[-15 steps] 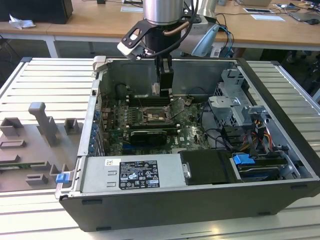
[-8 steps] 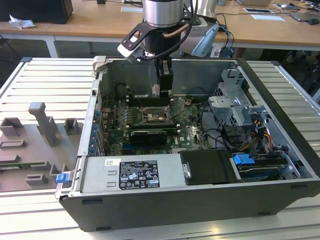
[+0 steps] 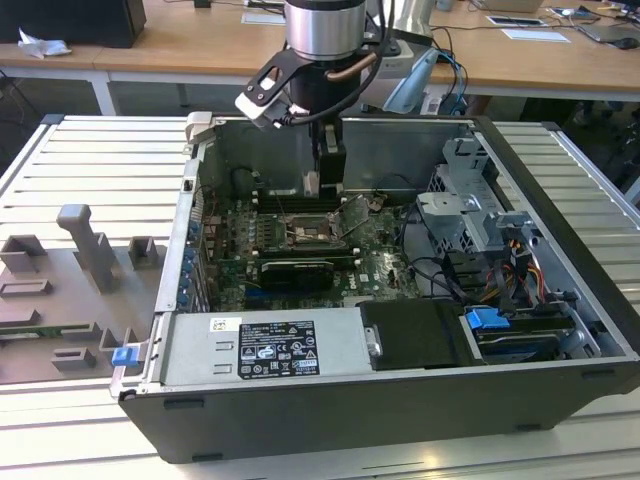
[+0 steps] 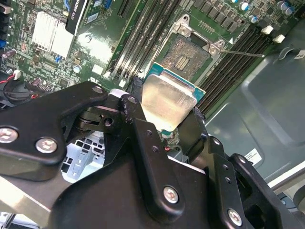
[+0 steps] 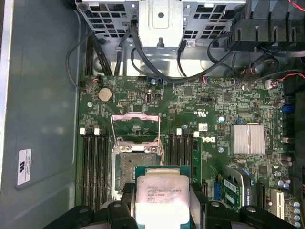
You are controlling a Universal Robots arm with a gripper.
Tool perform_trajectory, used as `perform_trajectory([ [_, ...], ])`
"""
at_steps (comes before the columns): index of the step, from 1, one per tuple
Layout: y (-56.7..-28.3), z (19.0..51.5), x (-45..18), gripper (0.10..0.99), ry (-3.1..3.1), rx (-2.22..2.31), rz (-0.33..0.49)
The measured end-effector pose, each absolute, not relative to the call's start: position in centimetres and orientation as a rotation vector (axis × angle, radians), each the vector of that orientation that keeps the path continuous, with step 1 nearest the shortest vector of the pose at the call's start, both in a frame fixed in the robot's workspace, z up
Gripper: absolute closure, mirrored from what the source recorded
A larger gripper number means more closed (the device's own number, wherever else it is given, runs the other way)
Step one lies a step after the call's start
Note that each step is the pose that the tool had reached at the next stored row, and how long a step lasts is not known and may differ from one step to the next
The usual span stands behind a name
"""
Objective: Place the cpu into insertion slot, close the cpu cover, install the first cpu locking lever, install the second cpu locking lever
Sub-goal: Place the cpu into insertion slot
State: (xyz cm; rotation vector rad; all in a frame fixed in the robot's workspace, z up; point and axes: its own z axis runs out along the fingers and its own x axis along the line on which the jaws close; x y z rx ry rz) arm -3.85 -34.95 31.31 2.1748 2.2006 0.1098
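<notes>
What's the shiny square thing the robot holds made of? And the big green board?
The cpu top looks like metal: dull silver with a soft glare. Its rim is green, like circuit board. The green board looks like coated plastic or fibreglass, matte, dotted with small metal parts; hard to be sure.

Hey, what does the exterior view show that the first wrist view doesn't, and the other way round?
Exterior view: the whole computer case on the slatted table, the power supply along its near side, grey fixtures at the exterior view's left, and the arm above the case.

First wrist view: the cpu clamped in the gripper, metal top facing the camera, and the cpu cover raised off the insertion slot.

Both: the green motherboard and the uncovered insertion slot.
</notes>
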Motion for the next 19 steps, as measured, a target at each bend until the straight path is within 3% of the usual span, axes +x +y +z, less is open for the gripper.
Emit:
perform_trajectory([
  [19,-35.0,28.9,-3.9,0.549,2.201,2.175,0.11],
])
